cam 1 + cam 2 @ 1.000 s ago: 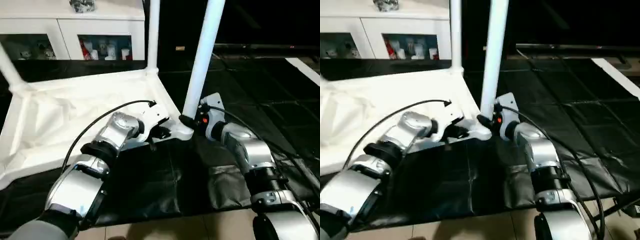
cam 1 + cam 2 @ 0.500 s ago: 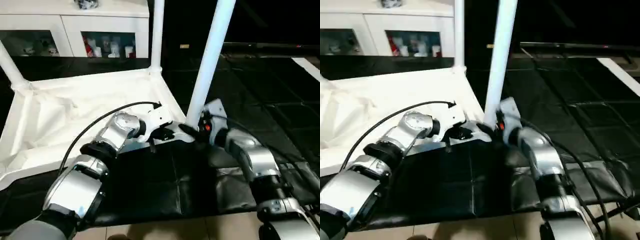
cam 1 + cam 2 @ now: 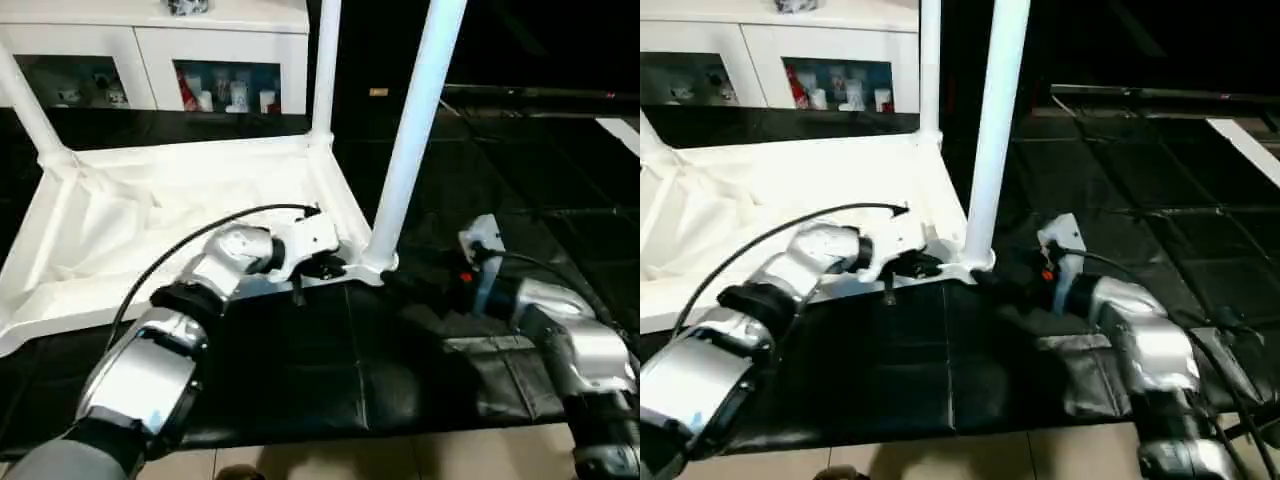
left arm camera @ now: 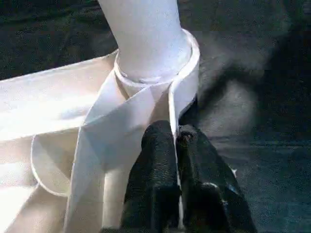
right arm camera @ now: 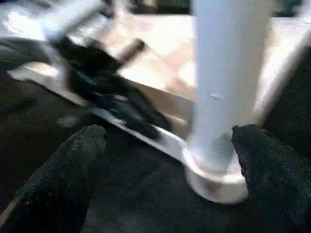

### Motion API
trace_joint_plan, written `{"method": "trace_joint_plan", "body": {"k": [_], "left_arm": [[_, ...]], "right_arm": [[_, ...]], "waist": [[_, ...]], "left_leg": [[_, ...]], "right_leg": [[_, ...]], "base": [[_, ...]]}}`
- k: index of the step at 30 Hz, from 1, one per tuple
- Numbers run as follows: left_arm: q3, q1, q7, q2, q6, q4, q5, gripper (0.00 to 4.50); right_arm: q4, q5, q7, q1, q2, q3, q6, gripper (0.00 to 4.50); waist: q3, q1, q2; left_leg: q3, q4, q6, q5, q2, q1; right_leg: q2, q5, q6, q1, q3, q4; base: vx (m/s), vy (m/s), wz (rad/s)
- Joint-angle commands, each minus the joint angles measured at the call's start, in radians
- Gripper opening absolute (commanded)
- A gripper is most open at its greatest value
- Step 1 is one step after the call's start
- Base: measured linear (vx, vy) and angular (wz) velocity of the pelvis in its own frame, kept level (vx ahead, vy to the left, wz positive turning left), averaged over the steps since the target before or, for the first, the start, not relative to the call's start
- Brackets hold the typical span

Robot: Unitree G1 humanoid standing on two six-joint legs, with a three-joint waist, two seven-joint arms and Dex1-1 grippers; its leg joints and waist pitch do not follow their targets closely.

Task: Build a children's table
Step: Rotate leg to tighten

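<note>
Upside down on the black mat, the children's table — ribbed underside up, long axis running left to right across the view, legs pointing straight up. Nearest leg seated upright in the near right corner socket. Left gripper pinched shut on the tabletop's thin rim beside that socket. Right gripper spread wide — apart from the leg's base, holding nothing.
</note>
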Motion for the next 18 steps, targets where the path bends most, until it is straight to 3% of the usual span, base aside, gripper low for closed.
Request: {"method": "trace_joint_plan", "body": {"k": [1, 3, 4, 7, 8, 9, 11, 12, 15, 16, 17, 18], "left_arm": [[0.03, -0.006, -0.042, 0.023, 0.055, -0.111, -0.048, 0.58], [0.03, 0.012, -0.056, 0.048, 0.082, -0.152, -0.051, 0.67], [0.027, 0.035, -0.078, 0.079, 0.105, -0.201, -0.052, 0.76], [0.026, 0.073, -0.12, 0.126, 0.145, -0.283, -0.06, 1.02], [0.035, 0.117, -0.172, 0.178, 0.211, -0.378, -0.083, 1.02], [0.039, 0.141, -0.197, 0.205, 0.246, -0.429, -0.092, 1.05], [0.044, 0.176, -0.236, 0.258, 0.291, -0.496, -0.098, 1.15], [0.048, 0.195, -0.248, 0.293, 0.315, -0.529, -0.093, 1.32], [0.074, 0.25, -0.27, 0.402, 0.389, -0.613, -0.086, 1.52], [0.074, 0.25, -0.27, 0.402, 0.389, -0.613, -0.086, 1.63], [0.093, 0.291, -0.284, 0.464, 0.432, -0.668, -0.088, 1.75], [0.106, 0.316, -0.292, 0.496, 0.459, -0.702, -0.092, 1.75]], "right_arm": [[-0.079, 0.073, 0.034, 0.004, 0.008, 0.0, 0.046, 4.5], [-0.1, 0.09, 0.036, 0.005, 0.017, 0.008, 0.056, 4.5], [-0.119, 0.107, 0.034, 0.005, 0.027, 0.017, 0.067, 4.5], [-0.141, 0.13, 0.035, 0.001, 0.041, 0.027, 0.082, 4.5], [-0.148, 0.149, 0.029, -0.013, 0.065, 0.029, 0.093, 4.5], [-0.153, 0.16, 0.026, -0.02, 0.077, 0.029, 0.1, 4.5], [-0.156, 0.172, 0.014, -0.033, 0.101, 0.031, 0.107, 4.5], [-0.16, 0.18, 0.007, -0.041, 0.114, 0.035, 0.113, 4.5], [-0.148, 0.181, -0.024, -0.074, 0.162, 0.055, 0.107, 4.5], [-0.148, 0.181, -0.024, -0.074, 0.162, 0.055, 0.107, 4.5], [-0.132, 0.168, -0.045, -0.093, 0.191, 0.076, 0.095, 4.5], [-0.118, 0.154, -0.059, -0.105, 0.21, 0.09, 0.083, 4.5]], "waist": [[-0.081, 0.007, 0.001], [-0.077, 0.007, 0.002], [-0.074, 0.005, -0.001], [-0.07, -0.002, 0.005], [-0.071, -0.002, 0.006], [-0.071, -0.006, 0.01], [-0.069, -0.008, 0.011], [-0.07, -0.01, 0.003], [-0.069, -0.013, 0.017], [-0.068, -0.014, 0.019], [-0.068, -0.014, 0.027], [-0.068, -0.021, 0.025]], "left_leg": [[-0.008, -0.056, 0.09, -0.062, 0.039, 0.001], [-0.008, -0.061, 0.074, -0.099, 0.038, 0.001], [-0.008, -0.064, 0.058, -0.124, 0.036, 0.003], [-0.009, -0.071, 0.023, -0.162, 0.035, 0.009], [-0.011, -0.073, 0.009, -0.168, 0.038, 0.011], [-0.015, -0.079, -0.003, -0.172, 0.042, 0.008], [-0.012, -0.079, -0.009, -0.184, 0.039, 0.016], [-0.012, -0.081, -0.014, -0.181, 0.039, 0.013], [-0.013, -0.083, -0.027, -0.182, 0.038, 0.017], [-0.014, -0.084, -0.031, -0.183, 0.038, 0.017], [-0.013, -0.084, -0.038, -0.196, 0.037, 0.02], [-0.013, -0.088, -0.047, -0.205, 0.039, 0.018]], "right_leg": [[-0.075, -0.026, -0.227, 0.075, 0.062, -0.049], [-0.076, -0.085, -0.218, 0.074, 0.062, -0.057], [-0.078, -0.15, -0.198, 0.073, 0.062, -0.064], [-0.081, -0.275, -0.151, 0.069, 0.063, -0.079], [-0.083, -0.285, -0.147, 0.067, 0.066, -0.078], [-0.084, -0.275, -0.153, 0.068, 0.066, -0.071], [-0.078, -0.272, -0.152, 0.06, 0.067, -0.076], [-0.078, -0.264, -0.155, 0.063, 0.067, -0.073], [-0.075, -0.249, -0.156, 0.059, 0.068, -0.068], [-0.075, -0.245, -0.157, 0.058, 0.068, -0.067], [-0.073, -0.242, -0.158, 0.056, 0.068, -0.068], [-0.072, -0.225, -0.166, 0.056, 0.07, -0.063]], "base": [[0.0, 0.0, 0.0], [0.0, 0.0, 0.0], [0.0, 0.0, 0.0], [0.0, 0.0, 0.0], [0.0, 0.0, 0.0], [0.0, 0.0, 0.0], [0.0, 0.0, 0.0], [0.0, 0.0, 0.0], [0.0, 0.0, 0.0], [0.0, 0.0, 0.0], [0.0, 0.0, 0.0], [0.0, 0.0, 0.0]]}}
